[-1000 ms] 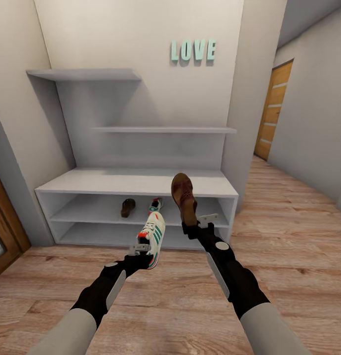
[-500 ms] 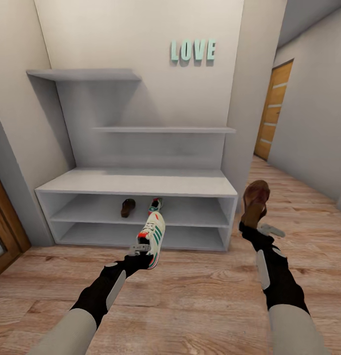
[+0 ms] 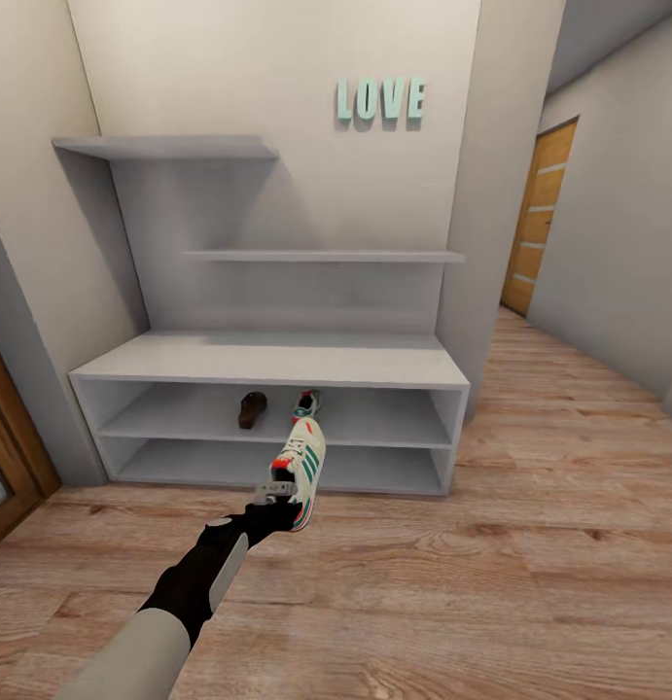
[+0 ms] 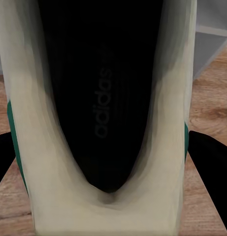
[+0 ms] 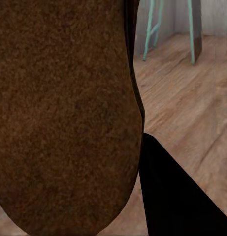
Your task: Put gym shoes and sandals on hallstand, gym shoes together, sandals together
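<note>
Left end effector (image 3: 275,503) clamps the heel end of a white lace-up gym shoe with green side stripes and red-orange accents (image 3: 301,467), held toe-up above the light brown wood-plank corridor floor (image 3: 530,574), just in front of the long low light-grey hallstand with two open shelf levels (image 3: 277,362). Left wrist view: the shoe's dark insole and white collar (image 4: 101,98), black fingers (image 4: 211,157) at both sides. On the hallstand's upper shelf level: a small dark brown leather sandal (image 3: 252,408) just beside a second white gym shoe (image 3: 307,402), apart from each other. Right wrist view: right end effector closed on a brown sandal, its tan-brown sole face (image 5: 64,113) against a black finger (image 5: 177,196); teal chair legs (image 5: 152,29) behind it.
</note>
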You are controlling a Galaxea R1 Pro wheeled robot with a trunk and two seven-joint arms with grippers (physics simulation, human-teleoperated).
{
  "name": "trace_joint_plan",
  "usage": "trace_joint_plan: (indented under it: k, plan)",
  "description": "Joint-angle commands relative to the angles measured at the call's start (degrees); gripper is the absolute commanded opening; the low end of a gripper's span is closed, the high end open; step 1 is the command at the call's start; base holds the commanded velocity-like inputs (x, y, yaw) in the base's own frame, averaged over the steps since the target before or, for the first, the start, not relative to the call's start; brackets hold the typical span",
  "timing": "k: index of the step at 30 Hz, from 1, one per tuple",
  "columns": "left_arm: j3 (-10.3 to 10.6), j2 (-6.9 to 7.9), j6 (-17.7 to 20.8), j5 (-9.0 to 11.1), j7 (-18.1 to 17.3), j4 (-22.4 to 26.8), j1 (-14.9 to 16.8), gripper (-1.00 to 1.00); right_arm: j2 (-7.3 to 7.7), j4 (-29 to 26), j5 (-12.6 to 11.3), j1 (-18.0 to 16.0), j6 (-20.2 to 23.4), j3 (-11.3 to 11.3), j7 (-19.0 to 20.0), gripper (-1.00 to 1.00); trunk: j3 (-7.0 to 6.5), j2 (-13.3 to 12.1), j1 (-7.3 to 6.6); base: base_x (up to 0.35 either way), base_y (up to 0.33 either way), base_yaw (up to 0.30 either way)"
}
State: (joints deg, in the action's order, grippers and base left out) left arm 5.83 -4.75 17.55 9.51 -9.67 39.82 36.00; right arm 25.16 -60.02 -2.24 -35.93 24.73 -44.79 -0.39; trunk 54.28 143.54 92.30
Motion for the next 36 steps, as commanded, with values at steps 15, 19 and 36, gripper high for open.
trace_joint_plan:
  k: [15,19,36]
  plan:
    - [0.1,0.00,0.4,0.6,0.0,0.0,0.0,-1.00,15.62,16.0,-0.5,0.0,2.6,-5.2,-0.1,-1.00,0.06,0.0,-0.01,0.000,0.000,0.000]
    - [0.1,0.00,0.4,0.7,0.0,0.0,0.0,-1.00,15.67,16.1,-0.5,0.0,2.6,-5.1,-0.1,-1.00,0.06,0.0,-0.01,0.000,0.000,0.000]
    - [0.1,-3.66,18.3,0.7,17.7,1.5,1.4,-1.00,15.35,16.2,-0.4,0.0,2.5,-5.1,-0.1,-1.00,0.06,0.0,-0.01,0.000,0.000,0.000]
